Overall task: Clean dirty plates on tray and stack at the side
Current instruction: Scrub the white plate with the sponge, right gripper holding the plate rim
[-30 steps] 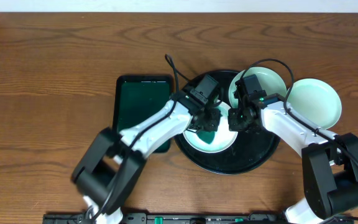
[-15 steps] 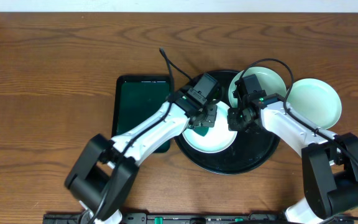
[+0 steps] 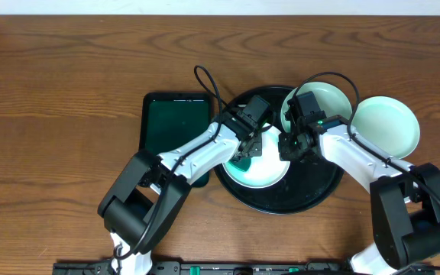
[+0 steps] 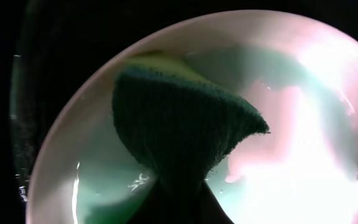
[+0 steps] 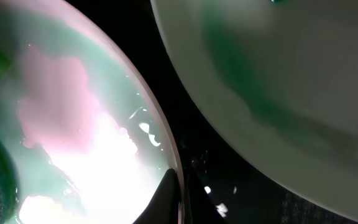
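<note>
**Mid-wipe: one plate under the sponge, one set aside, one waiting.**

The left gripper [image 3: 248,150] is clenched on a dark green sponge [image 4: 179,130], pressed into the middle plate [image 3: 266,176] on the tray [image 3: 312,192]. The right gripper [image 3: 287,145] pinches that plate's right rim, steadying it. Next, I'd judge, finish the wipe and carry it over to the side plate [image 3: 388,126] on the table. The back plate [image 3: 328,103], green-smeared, crowds the right wrist. The green tray [image 3: 170,126] hems the left, and the front is open.
</note>
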`<state>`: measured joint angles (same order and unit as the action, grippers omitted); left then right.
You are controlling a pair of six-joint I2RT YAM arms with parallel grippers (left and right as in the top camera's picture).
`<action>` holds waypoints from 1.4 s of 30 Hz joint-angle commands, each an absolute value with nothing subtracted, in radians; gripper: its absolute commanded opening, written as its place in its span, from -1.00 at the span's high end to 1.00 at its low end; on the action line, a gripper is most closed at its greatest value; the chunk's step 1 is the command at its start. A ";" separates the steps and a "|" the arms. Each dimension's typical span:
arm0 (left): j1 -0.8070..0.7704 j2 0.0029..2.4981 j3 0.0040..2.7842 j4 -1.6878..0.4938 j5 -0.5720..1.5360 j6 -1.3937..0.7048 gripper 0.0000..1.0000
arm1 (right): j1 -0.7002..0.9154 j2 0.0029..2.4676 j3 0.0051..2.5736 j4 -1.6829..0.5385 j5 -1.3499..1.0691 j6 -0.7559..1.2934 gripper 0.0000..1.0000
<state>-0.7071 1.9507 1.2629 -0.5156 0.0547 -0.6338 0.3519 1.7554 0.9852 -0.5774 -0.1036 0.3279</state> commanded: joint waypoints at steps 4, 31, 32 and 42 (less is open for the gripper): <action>-0.729 1.991 1.251 -0.512 0.300 -0.660 0.86 | 0.374 1.757 0.974 -0.575 -0.139 0.312 0.97; -0.729 1.836 1.249 -0.581 -0.137 -0.656 0.85 | 0.374 1.757 0.974 -0.575 -0.139 0.312 0.97; -0.729 1.845 1.249 -0.580 -0.137 -0.656 0.86 | 0.374 1.757 0.974 -0.575 -0.139 0.312 0.98; -0.725 1.976 1.249 -0.594 -0.133 -0.714 0.85 | 0.374 1.757 0.974 -0.575 -0.139 0.312 0.97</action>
